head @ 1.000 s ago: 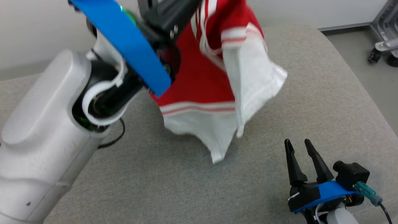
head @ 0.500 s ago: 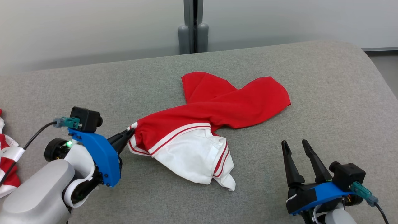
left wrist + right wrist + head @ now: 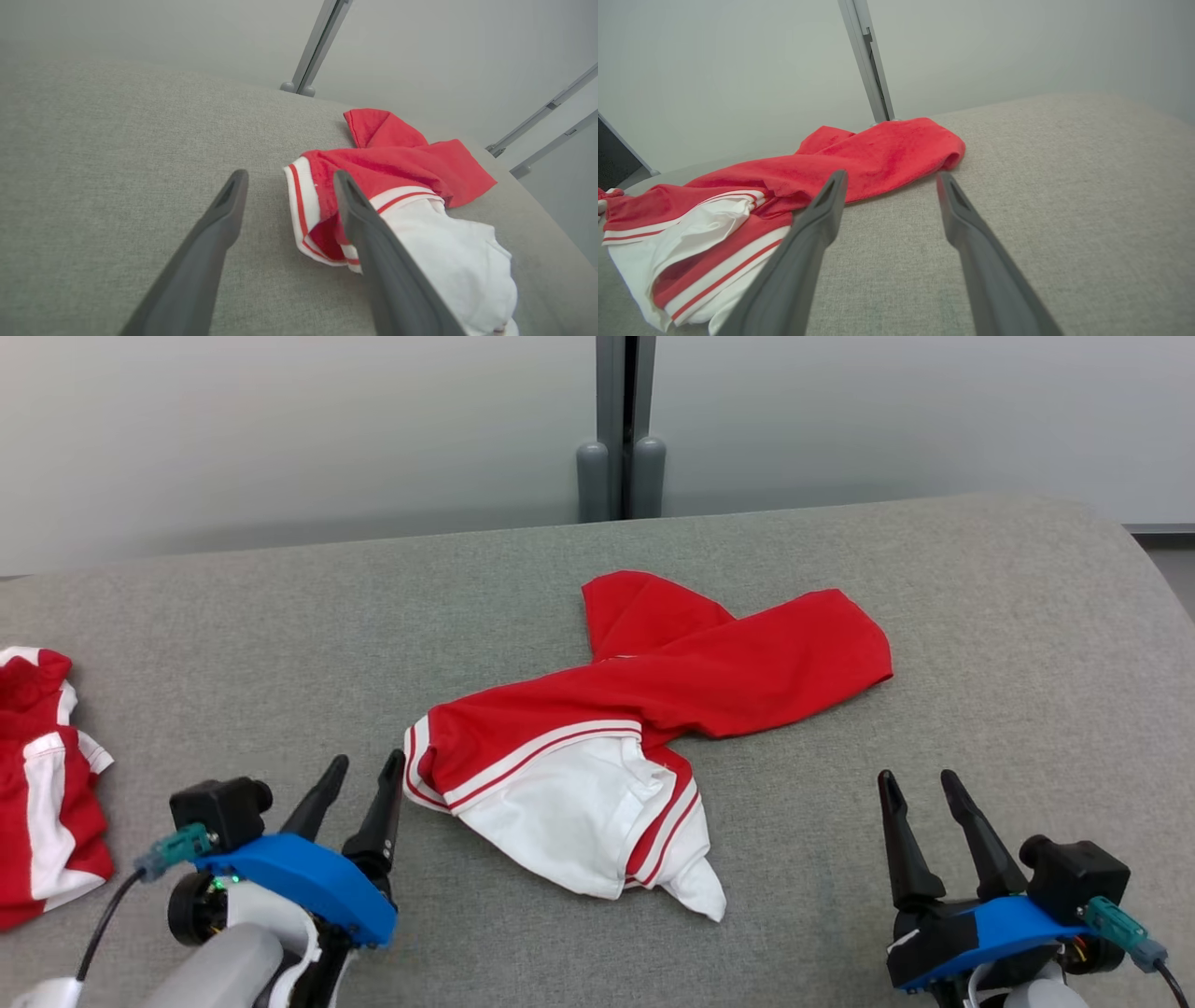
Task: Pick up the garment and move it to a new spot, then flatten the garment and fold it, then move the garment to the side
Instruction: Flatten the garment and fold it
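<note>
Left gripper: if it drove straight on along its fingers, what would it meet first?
Probably the striped edge of the garment: it lies just ahead of the open left gripper, on its garment-side finger. Otherwise, bare grey cushion. Depth is hard to judge.

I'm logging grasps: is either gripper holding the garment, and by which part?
Nothing is held. The left gripper is open beside the striped edge of the garment, and the right gripper is open, apart from it.
</note>
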Tool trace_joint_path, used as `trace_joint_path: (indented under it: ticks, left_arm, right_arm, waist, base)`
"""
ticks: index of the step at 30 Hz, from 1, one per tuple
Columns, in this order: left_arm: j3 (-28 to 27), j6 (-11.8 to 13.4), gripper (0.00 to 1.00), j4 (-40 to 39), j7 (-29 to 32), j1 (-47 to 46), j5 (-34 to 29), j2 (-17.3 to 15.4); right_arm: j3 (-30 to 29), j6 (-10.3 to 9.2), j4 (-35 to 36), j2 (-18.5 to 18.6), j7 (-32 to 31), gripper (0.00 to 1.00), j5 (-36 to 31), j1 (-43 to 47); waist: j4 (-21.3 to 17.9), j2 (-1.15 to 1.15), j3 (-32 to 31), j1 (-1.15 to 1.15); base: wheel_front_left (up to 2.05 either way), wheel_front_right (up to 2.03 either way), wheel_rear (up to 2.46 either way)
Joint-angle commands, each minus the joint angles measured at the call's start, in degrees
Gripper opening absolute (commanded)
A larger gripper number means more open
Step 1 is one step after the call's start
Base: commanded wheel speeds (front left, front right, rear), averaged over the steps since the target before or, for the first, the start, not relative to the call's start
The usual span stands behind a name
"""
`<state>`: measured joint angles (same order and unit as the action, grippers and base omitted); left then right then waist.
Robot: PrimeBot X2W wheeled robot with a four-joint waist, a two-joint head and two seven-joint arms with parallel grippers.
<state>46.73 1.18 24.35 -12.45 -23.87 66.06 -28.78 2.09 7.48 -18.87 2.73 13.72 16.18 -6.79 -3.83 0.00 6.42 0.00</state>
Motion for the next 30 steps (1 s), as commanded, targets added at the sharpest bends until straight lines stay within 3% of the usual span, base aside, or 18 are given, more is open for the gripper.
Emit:
trace_joint_path:
  ticks: [1, 5, 10, 16, 23, 30]
  left_arm:
    - [-1.02, 0.39, 1.0, -0.56, -1.13, 1.2, 0.09, 0.89]
    - [-4.77, 1.79, 1.0, -2.18, -2.7, 4.52, -2.56, 3.27]
    - [-15.62, 3.55, 1.0, -6.91, -2.78, 10.68, -11.46, 7.39]
    - [-21.93, 3.27, 1.0, -8.8, -2.8, 17.76, -21.88, 12.04]
    - [-21.11, 0.42, 1.0, -4.27, -2.47, 18.52, -24.76, 15.19]
    - [-17.8, -2.28, 1.0, 4.23, 1.74, 11.87, -24.35, 18.32]
  right_arm:
    - [-0.5, 0.03, 0.5, 0.29, -0.16, 1.0, -0.64, 0.35]
    - [-1.81, 0.03, 1.14, 0.3, -0.75, 1.0, -1.15, 0.94]
    - [-2.01, 0.03, 1.9, 0.3, -1.48, 1.0, -1.24, 1.4]
    - [-1.66, 0.03, 2.38, 0.3, -2.02, 1.0, -0.99, 2.05]
    - [-1.25, 0.03, 2.79, 0.3, -2.42, 1.0, -0.9, 2.21]
    - [-0.24, 0.03, 2.76, 0.3, -2.3, 1.0, -0.44, 1.6]
  waist:
    - [0.48, 0.0, -0.09, 0.0]
    - [2.06, 0.0, -0.63, 0.0]
    - [3.12, 0.0, -1.33, 0.0]
    - [3.31, 0.0, -2.08, 0.0]
    - [2.92, 0.0, -2.16, 0.0]
    - [0.97, 0.0, -1.49, 0.0]
  base:
    - [0.0, 0.0, 0.0]
    - [0.0, 0.0, 0.0]
    - [0.0, 0.0, 0.0]
    - [0.0, 0.0, 0.0]
    - [0.0, 0.0, 0.0]
    - [0.0, 0.0, 0.0]
